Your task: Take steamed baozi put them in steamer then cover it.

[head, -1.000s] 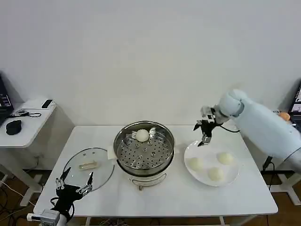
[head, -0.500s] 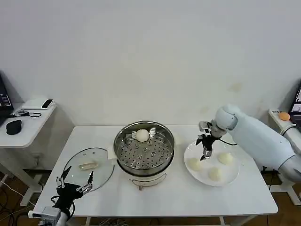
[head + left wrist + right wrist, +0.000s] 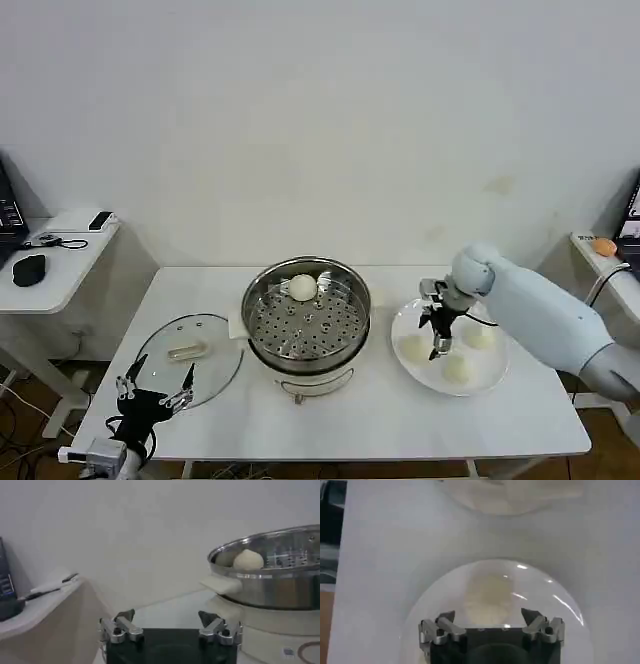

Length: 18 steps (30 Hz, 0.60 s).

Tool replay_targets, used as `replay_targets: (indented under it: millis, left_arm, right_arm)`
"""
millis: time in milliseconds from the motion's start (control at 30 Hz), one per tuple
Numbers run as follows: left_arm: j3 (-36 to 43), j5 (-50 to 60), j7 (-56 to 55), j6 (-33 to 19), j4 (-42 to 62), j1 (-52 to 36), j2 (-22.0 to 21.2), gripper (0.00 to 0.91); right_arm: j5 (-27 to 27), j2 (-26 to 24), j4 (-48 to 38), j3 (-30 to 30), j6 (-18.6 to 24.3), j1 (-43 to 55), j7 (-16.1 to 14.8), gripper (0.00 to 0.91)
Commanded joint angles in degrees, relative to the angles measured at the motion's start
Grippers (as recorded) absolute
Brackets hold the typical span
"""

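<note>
One bun point(image 3: 302, 288) sits in the steamer point(image 3: 306, 318), and three more wait on the plate point(image 3: 494, 374). The right gripper point(image 3: 437, 344) has come down from up high and now hangs low over the plate. Its jaws are wide open and hold nothing. A bun point(image 3: 489, 599) lies right below the jaws, between the two tips, so the next grab looks close. The lid point(image 3: 190, 361) lies flat just past the left gripper point(image 3: 153, 396), which waits at the table edge with its jaws open and empty.
</note>
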Motion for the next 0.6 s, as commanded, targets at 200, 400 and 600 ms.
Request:
replay_targets:
  millis: [200, 400, 600]
  left_arm:
    - [0.07, 0.7, -0.04, -0.06, 0.09, 0.17, -0.22, 0.907]
    - [0.0, 0.69, 0.05, -0.02, 0.26, 0.0, -0.11, 0.907]
    - [0.13, 0.74, 0.04, -0.03, 0.7, -0.2, -0.35, 0.907]
  right_arm:
    - [-1.51, 1.72, -2.63, 1.18, 0.27, -1.66, 1.04, 0.907]
    - [-1.67, 2.37, -3.19, 1.37, 0.34, -2.03, 0.81, 0.907]
    - [-1.72, 3.37, -4.32, 1.7, 0.51, -2.2, 1.05, 0.907]
